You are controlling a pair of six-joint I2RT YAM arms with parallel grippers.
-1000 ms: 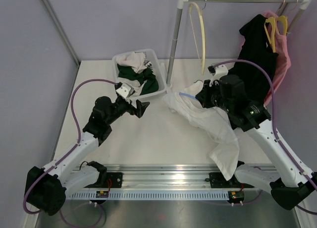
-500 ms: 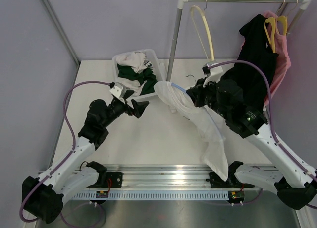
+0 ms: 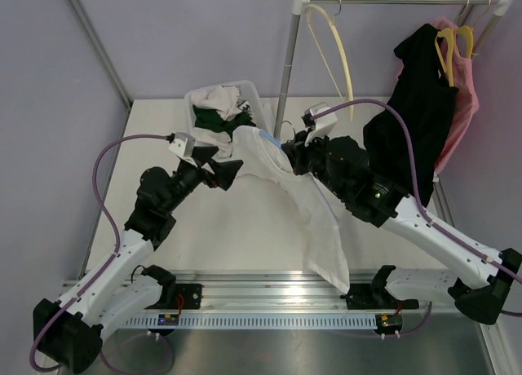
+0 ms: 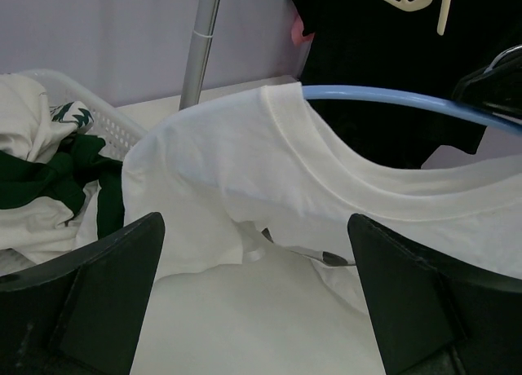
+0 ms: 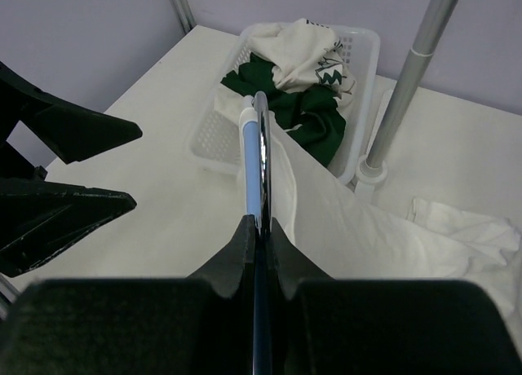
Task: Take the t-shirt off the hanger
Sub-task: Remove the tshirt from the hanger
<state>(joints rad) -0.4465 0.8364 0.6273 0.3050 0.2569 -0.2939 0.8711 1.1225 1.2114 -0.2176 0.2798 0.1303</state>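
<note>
- Your right gripper (image 5: pixel 261 224) is pinched narrow on the hanger (image 5: pixel 249 147) and holds it out over the table towards eleven o'clock in the top view; the t-shirt (image 3: pixel 318 220) is on it, collar up by the jaws, tail hanging towards six o'clock.
- Your left gripper (image 3: pixel 220 165) stands wide and holds nothing; it sits at nine o'clock of the hanger, facing the shirt's shoulder, apparently just short of the cloth, though the view is too close to be sure.
- Risk one: you close on cloth and hanger arm together; the pull would then fight your right grip instead of freeing the shoulder; take sleeve cloth alone.
- Risk two: the hanger is thin in a narrow pinch; a sideways tug could twist it in the jaws or pull it out; draw along the slope of the arm.
- Risk three: the collar may catch on the hanger's end and stretch; ease off if it goes taut.
- Risk four: the basket (image 3: pixel 263 108) lies just past the shirt at twelve o'clock and the pole (image 3: pixel 286 73) at one o'clock; a wide sweep could knock either; the long tail could also snag on your right arm.
- Writing: none you can read; the white garment in the basket has a green print, only partly in view.
</note>
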